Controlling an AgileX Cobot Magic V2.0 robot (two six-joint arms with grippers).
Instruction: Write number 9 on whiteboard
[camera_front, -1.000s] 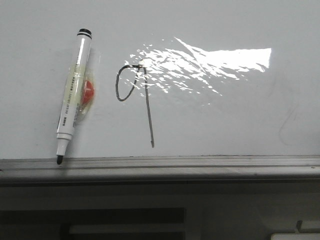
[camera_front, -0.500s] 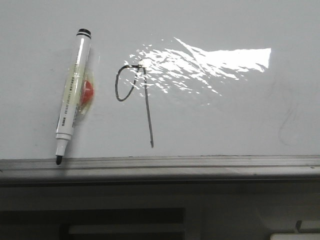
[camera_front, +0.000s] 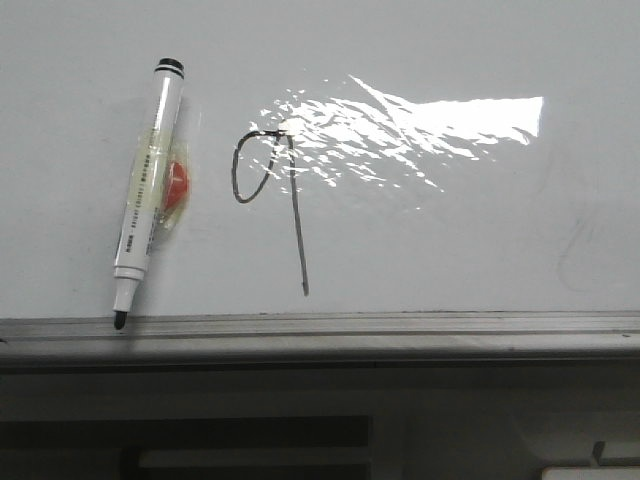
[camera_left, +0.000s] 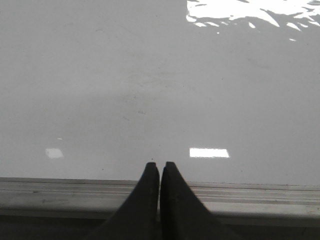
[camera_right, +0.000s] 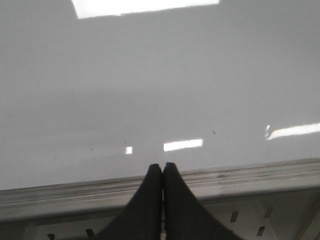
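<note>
Thin black hand-drawn 9 (camera_front: 270, 195) sits finished on the glossy white whiteboard (camera_front: 450, 240), tail toward its grey-rail edge; left claw (camera_left: 159, 167) and right claw (camera_right: 163, 167) both closed, empty, off the mark.

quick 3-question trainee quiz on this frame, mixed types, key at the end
1. True or false: the marker is held by a gripper.
2. The 9 on the whiteboard sits on which side of the marker in the front view? A left, B right.
3. Fill in: the left gripper and right gripper both have their jaws ____.

Key: 1 false, it lies on the board, tip at the rail. 2 B. 3 shut, holding nothing.
</note>
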